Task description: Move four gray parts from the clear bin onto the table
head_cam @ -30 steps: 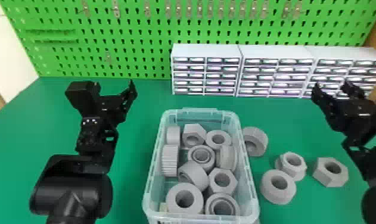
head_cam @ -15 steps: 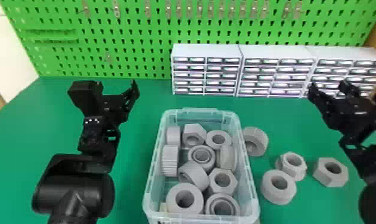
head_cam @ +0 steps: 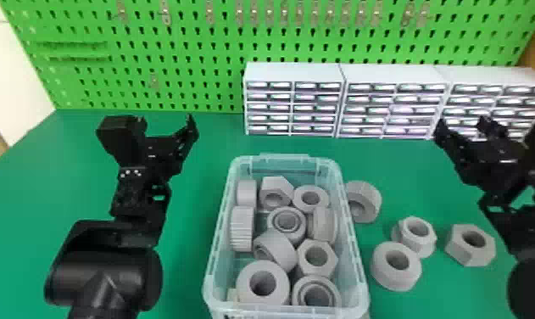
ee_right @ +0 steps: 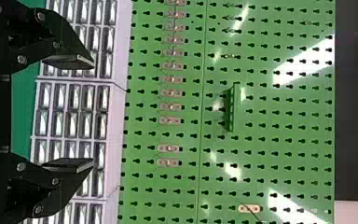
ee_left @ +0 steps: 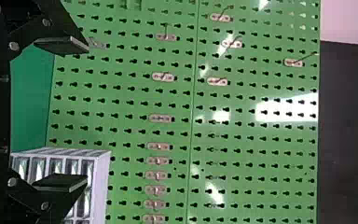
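Observation:
In the head view my left gripper (head_cam: 166, 123) stands open over the table, left of the clear bin (head_cam: 213, 258); my right gripper (head_cam: 463, 125) is open at the right, beyond the loose parts. The left wrist view has the left gripper (ee_left: 86, 114) with fingers wide apart and nothing between them. Likewise the right gripper (ee_right: 93, 114) is spread and holds nothing. Several gray parts fill the bin, among them a hex nut (head_cam: 301, 258) and a ribbed piece (head_cam: 241, 229). On the table right of it lie a ribbed part (head_cam: 366, 197), a flanged nut (head_cam: 421, 246), a ring (head_cam: 389, 275) and a hex nut (head_cam: 469, 256).
White drawer cabinets (head_cam: 293, 72) stand along the back of the green table (head_cam: 202, 169), before a green pegboard (head_cam: 194, 63) with metal hooks. Bare table lies between the left arm and the bin, and behind the loose parts.
My left arm has shifted slightly right, and my right gripper has moved a little left. The gray parts and the bin have stayed put.

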